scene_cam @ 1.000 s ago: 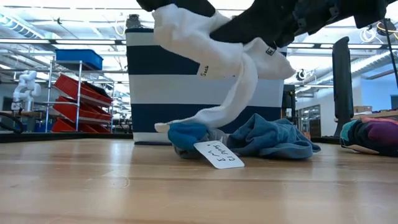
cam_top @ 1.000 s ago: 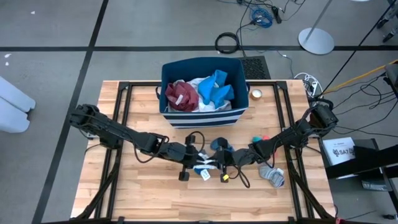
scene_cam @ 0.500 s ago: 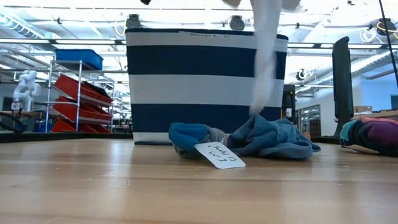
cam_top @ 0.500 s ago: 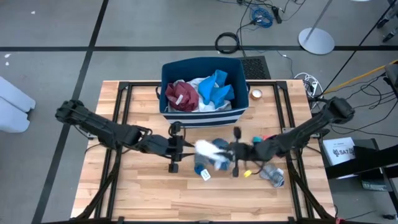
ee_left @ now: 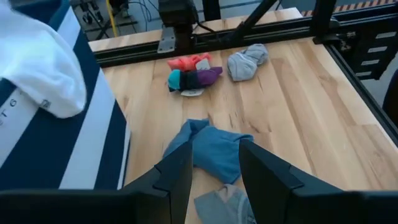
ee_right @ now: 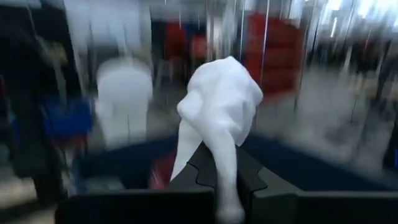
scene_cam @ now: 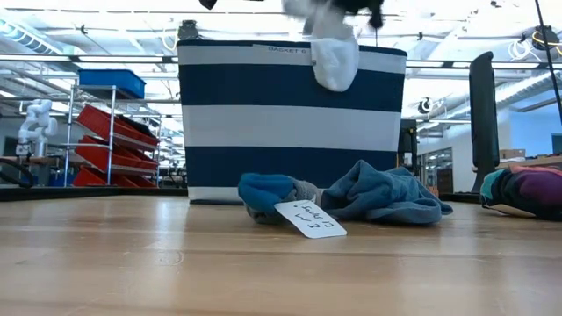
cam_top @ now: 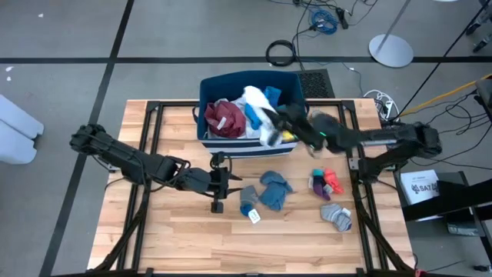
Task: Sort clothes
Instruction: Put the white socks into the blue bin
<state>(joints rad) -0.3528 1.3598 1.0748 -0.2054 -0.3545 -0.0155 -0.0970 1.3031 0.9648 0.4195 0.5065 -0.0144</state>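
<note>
My right gripper (cam_top: 275, 123) is shut on a white sock (cam_top: 267, 132) above the front rim of the navy striped bin (cam_top: 231, 146). In the low view the sock (scene_cam: 335, 54) hangs in front of the bin's top edge. The bin holds maroon (cam_top: 223, 117), white and bright blue (cam_top: 274, 98) garments. My left gripper (cam_top: 233, 185) is open and empty, well above the table just left of a blue cloth (cam_top: 270, 189) that lies crumpled. A blue-grey sock with a paper tag (cam_top: 248, 204) lies beside the cloth. My right gripper pinches the white sock between its two fingers, at a bunched part near its upper end (ee_right: 219, 134). The sock is lifted clear of the table. Its free end (scene_cam: 336, 70) hangs below the fingers, in front of the bin's top edge.
A bundle of red, teal and purple socks (cam_top: 326, 182) and a pair of grey socks (cam_top: 337, 217) lie on the table's right side. A small roll of tape (cam_top: 316, 116) sits right of the bin. Black frame rails run along both sides of the table.
My right gripper has risen from the table's middle and swung toward the far edge with the white sock, which is now lifted clear and hangs at the bin's rim. My left gripper has drawn back a little toward the table's left edge.
</note>
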